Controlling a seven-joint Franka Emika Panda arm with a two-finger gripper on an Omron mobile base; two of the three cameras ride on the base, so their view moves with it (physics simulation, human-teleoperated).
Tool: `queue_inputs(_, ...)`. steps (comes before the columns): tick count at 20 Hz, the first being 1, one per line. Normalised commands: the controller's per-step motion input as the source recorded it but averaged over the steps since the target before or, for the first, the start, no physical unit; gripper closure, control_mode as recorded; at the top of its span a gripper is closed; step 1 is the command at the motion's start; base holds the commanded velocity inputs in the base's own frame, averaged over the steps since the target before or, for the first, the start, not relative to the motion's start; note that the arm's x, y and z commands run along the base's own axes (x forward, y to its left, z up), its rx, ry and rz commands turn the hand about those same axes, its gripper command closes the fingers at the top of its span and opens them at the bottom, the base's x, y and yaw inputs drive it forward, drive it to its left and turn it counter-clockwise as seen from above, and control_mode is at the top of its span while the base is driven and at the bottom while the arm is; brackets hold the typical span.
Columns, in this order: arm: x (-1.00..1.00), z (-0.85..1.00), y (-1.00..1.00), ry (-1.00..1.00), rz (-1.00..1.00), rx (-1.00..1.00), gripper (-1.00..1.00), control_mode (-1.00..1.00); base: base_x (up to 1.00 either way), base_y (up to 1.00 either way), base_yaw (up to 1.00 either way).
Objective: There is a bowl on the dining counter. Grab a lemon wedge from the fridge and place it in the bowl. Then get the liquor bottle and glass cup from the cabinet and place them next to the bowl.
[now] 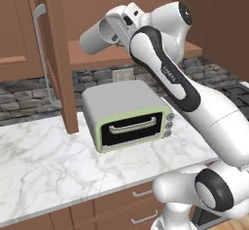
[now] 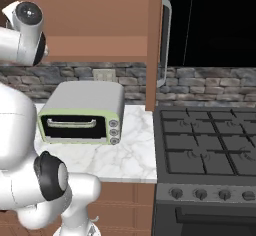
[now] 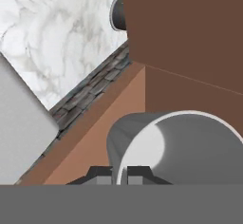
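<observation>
Grey glass cup (image 1: pixel 96 39), tipped sideways, is pinched by its rim in my end effector (image 1: pixel 116 33), lifted from the open cabinet (image 1: pixel 116 53) for carrying.

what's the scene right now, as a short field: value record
tool: shut on the rim of the glass cup, wall pinched between the fingertips
glass cup: lifted, tipped on its side, in front of the open cabinet
cabinet door: swung open
below the cup: toaster oven, grey with pale green front, on the marble worktop
right of worktop: black stove
</observation>
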Motion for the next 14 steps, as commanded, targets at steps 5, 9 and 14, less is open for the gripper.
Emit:
queue_inputs(5, -0.92, 0.07, -0.46, -0.07, -0.02, 0.03, 1.0, -1.0, 0.0, 0.0, 0.0)
queue_inputs(9, -0.74, 0.18, -0.27, -0.05, -0.05, 0.01, 1.0, -1.0, 0.0, 0.0, 0.0)
queue_inputs(14, -0.41, 0.04, -0.03, 0.0, -0.05, 0.0, 1.0, -1.0, 0.0, 0.0, 0.0)
